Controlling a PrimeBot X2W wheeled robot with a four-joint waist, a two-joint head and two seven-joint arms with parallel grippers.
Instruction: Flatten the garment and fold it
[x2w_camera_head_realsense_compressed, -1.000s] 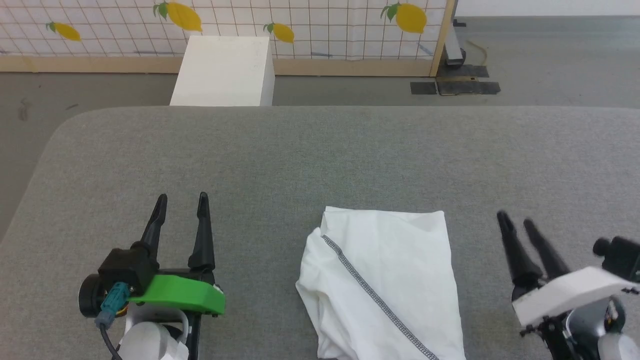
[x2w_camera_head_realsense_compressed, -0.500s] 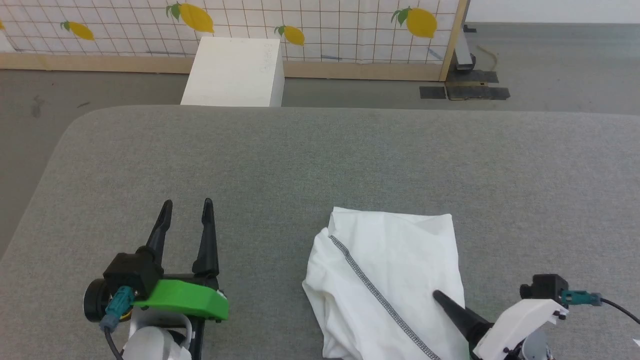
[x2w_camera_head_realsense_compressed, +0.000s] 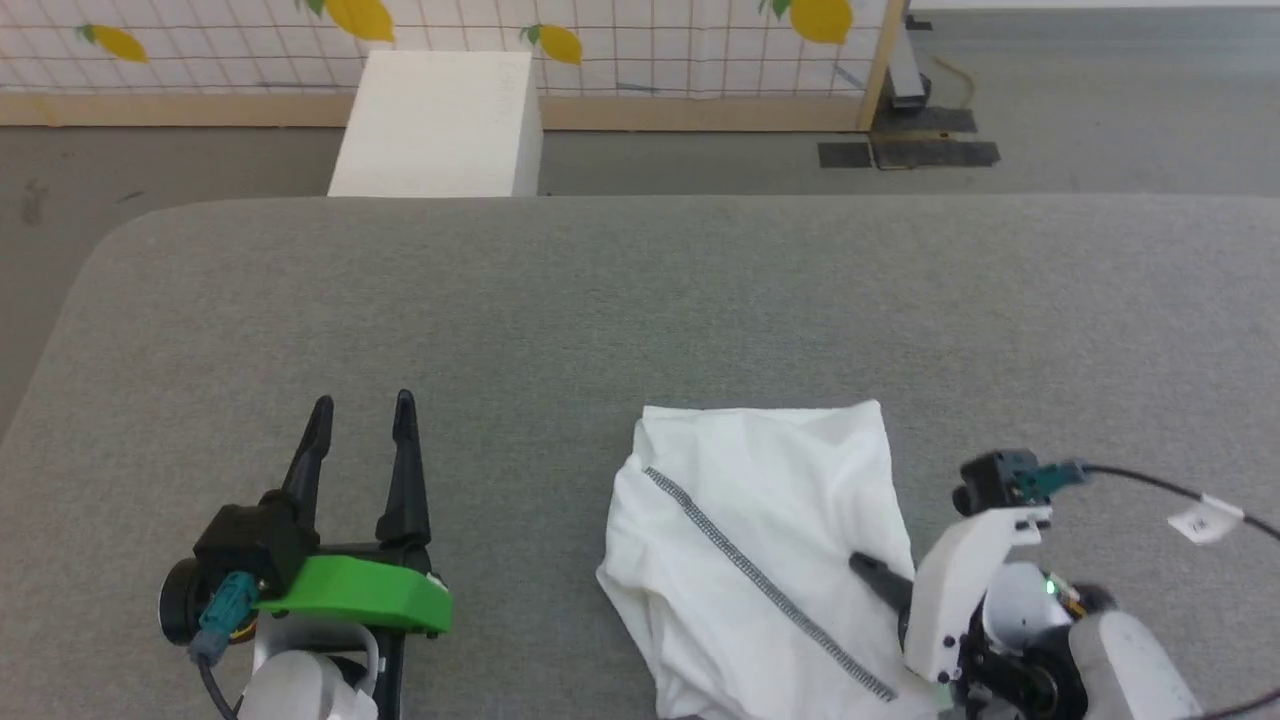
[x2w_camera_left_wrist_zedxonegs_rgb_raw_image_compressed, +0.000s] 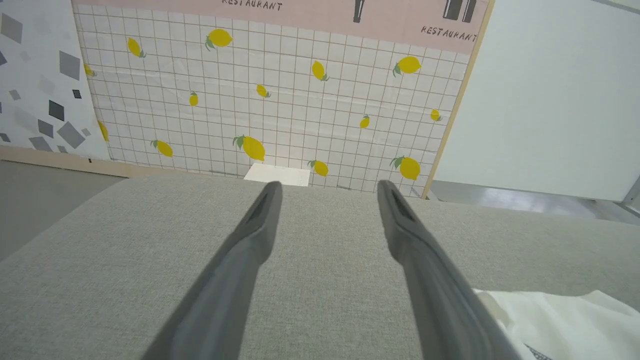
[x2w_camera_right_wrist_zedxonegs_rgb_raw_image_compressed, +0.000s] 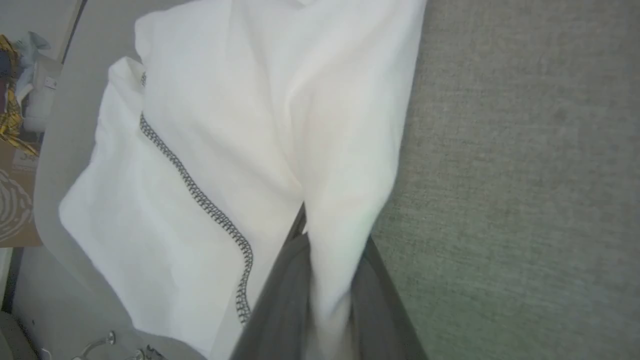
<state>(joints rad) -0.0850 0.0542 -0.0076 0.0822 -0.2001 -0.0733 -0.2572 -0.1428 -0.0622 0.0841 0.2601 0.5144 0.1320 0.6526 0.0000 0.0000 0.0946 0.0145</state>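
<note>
Lying by the near edge of the bench (x2w_camera_head_realsense_compressed: 640, 300), right of middle, loosely bundled: garment (x2w_camera_head_realsense_compressed: 770, 500). Thin, light and limp, so likely to sag, slide and crease; best pinched at a hem or corner, not mid-panel, then drawn outward flat. Right claw (x2w_camera_right_wrist_zedxonegs_rgb_raw_image_compressed: 334, 235) closed to a slit on a fold of the cloth's right-hand edge. Left claw (x2w_camera_head_realsense_compressed: 363, 405) spread wide, holding nothing, over bare bench left of the cloth, well apart.

Head overhead, wrists close; garment (x2w_camera_head_realsense_compressed: 770, 520) shared
</note>
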